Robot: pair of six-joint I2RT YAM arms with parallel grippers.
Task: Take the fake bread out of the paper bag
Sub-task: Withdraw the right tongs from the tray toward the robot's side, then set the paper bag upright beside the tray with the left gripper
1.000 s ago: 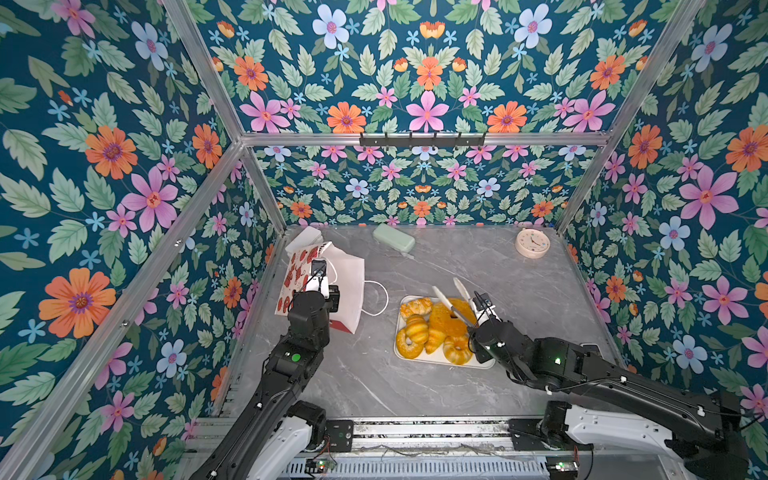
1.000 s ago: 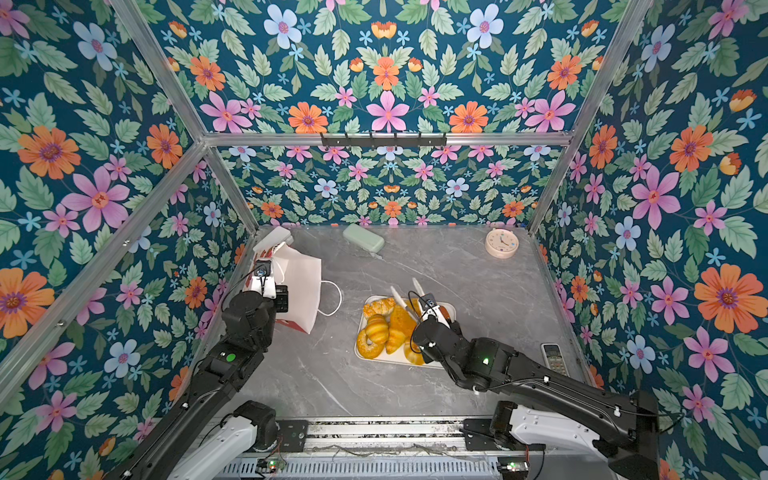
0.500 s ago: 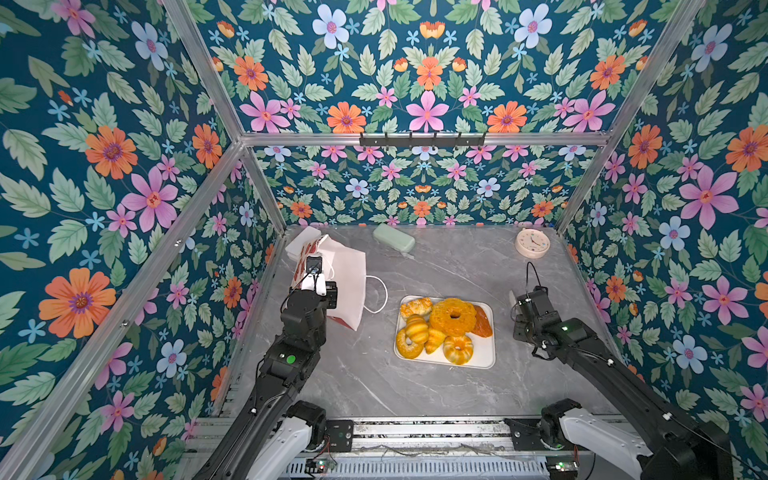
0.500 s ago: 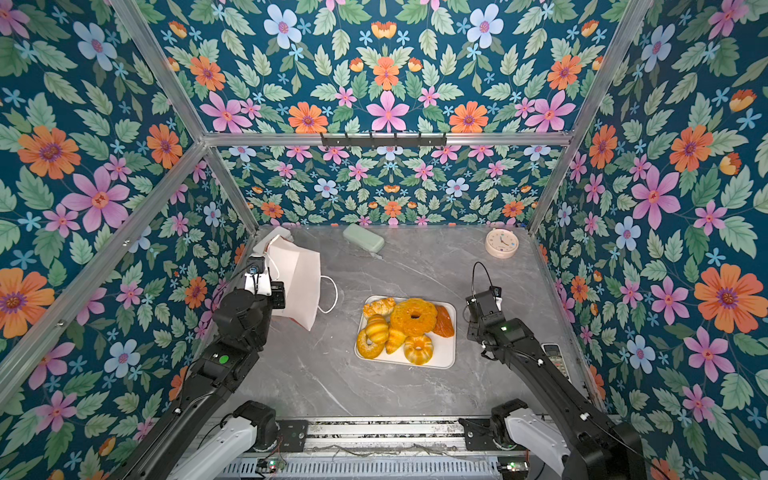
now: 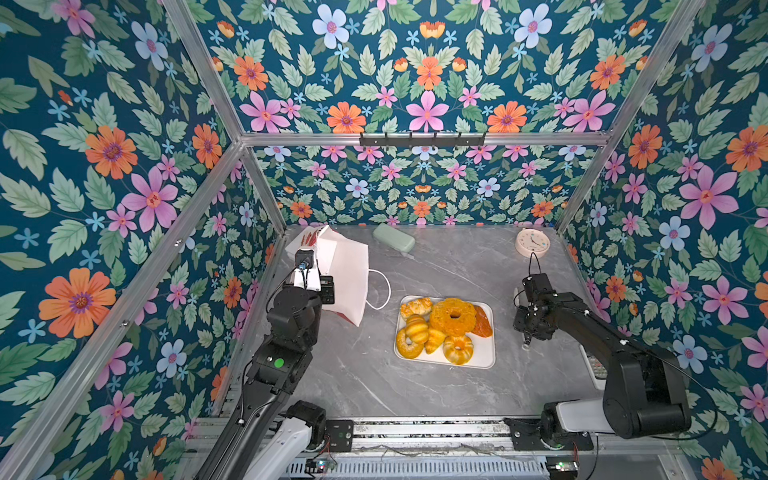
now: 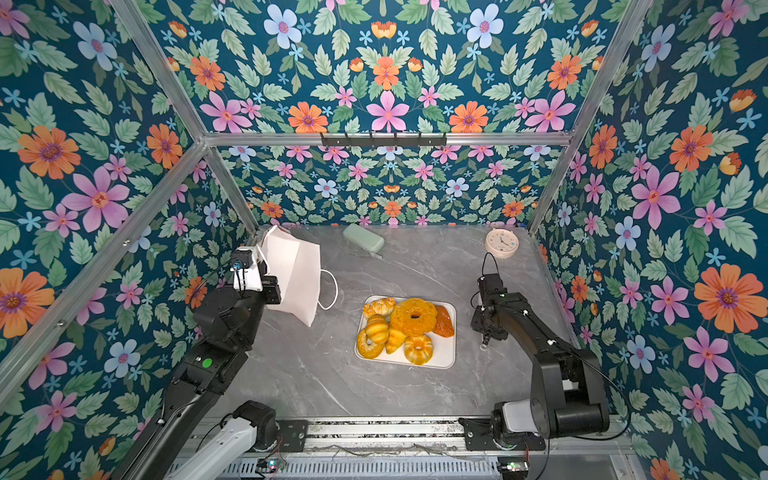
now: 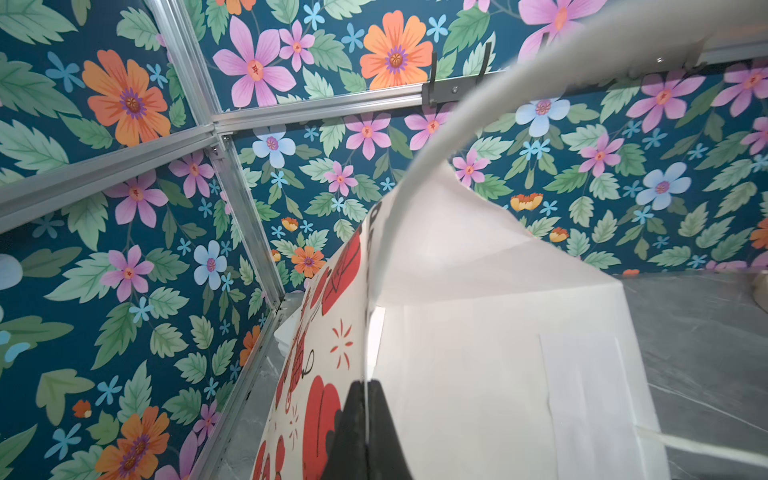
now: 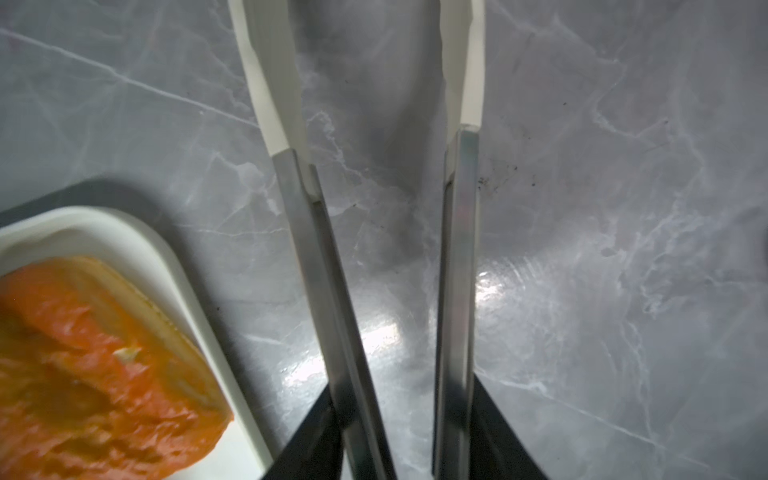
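Grey marbled bench [image 5: 353, 382] spread under the left hand [image 7: 366, 395] and the right hand [image 8: 405, 399], mostly bare. Paper bag [image 5: 347, 270] held up tilted, pinched at its rim by the left hand, jaws pressed together on one thin paper wall; inside, judging by the left wrist view, plain white and seemingly empty. White tray [image 5: 487, 361] between the two hands, nearer the right one, carrying the fake bread [image 5: 453, 316], all of it seemingly out of the bag. Tongs [image 8: 309, 257] clamped in the right hand, tips apart and empty, over bare bench just beside the tray's corner. Risks, as a guess: thin paper tearing or sliding out of so narrow a pinch; loose cord handle [image 5: 390, 289] dragging across the tray; tong tips clipping the tray rim and scattering the rolls.
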